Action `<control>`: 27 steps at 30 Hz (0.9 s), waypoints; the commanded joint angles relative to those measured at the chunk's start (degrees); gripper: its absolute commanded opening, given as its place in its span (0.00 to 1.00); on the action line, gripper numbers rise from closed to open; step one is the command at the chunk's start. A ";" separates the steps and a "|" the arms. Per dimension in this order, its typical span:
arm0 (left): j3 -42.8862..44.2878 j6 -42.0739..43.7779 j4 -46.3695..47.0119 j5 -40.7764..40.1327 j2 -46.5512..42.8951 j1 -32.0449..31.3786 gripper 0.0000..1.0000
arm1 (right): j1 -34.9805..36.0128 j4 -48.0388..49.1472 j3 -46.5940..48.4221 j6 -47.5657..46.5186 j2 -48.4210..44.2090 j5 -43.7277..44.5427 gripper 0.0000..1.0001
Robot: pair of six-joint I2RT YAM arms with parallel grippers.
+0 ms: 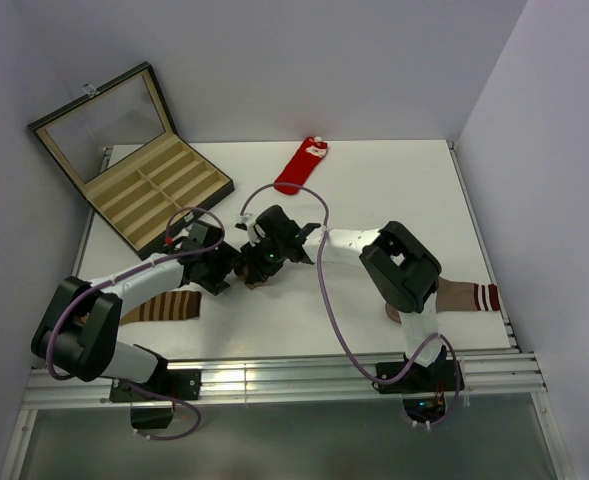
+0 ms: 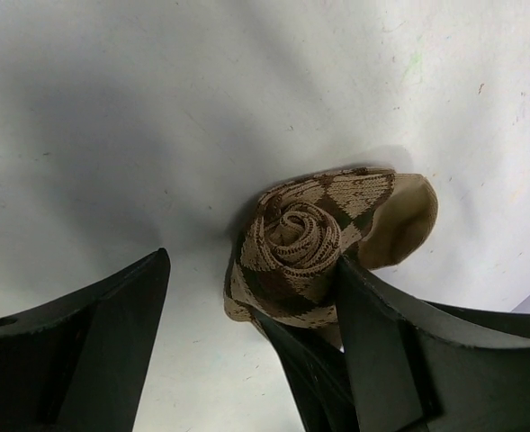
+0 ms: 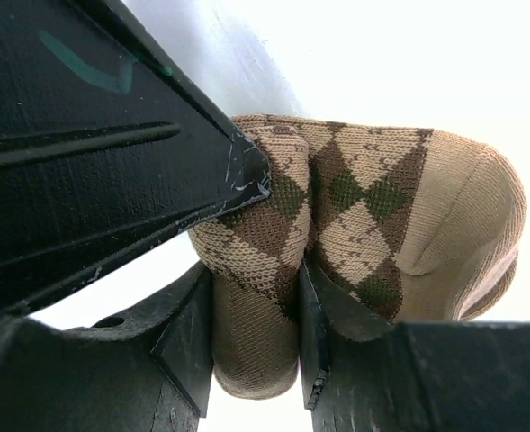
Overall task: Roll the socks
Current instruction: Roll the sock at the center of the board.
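1. Left gripper [image 2: 256, 270]: jaws wide apart astride the argyle sock, clamping nothing.
2. Tan-and-brown argyle knit sock [image 2: 296, 247]: rolled into a spiral, on the white table [image 1: 394, 190].
3. Right gripper [image 3: 254, 297]: jaws pinched onto the argyle sock's fabric.
4. Bright red sock with white cuff [image 1: 302, 165]: flat, well beyond the argyle sock.

**Robot body.** The left arm [image 1: 139, 270] and right arm [image 1: 349, 240] were built of white tubular links joined by bulky black joint housings. A looping purple cable [image 1: 324, 300] trailed along each. Black bases [image 1: 414, 375] were bolted to a silver rail [image 1: 274, 380]. The left end effector [image 2: 256, 270] and right end effector [image 3: 256, 306] carried matte black, wedge-shaped fingers [image 2: 94, 342] with pale scuffs at the edges.
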 commanded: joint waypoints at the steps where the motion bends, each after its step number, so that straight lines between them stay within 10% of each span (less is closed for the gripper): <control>1: 4.04 -3.07 5.56 2.53 -1.83 -2.26 0.79 | 3.25 -2.16 0.46 -3.61 0.86 5.96 0.06; 27: 8.70 -3.34 12.94 0.24 3.10 -2.96 0.74 | 5.45 2.14 -2.34 -4.58 -1.78 3.77 0.06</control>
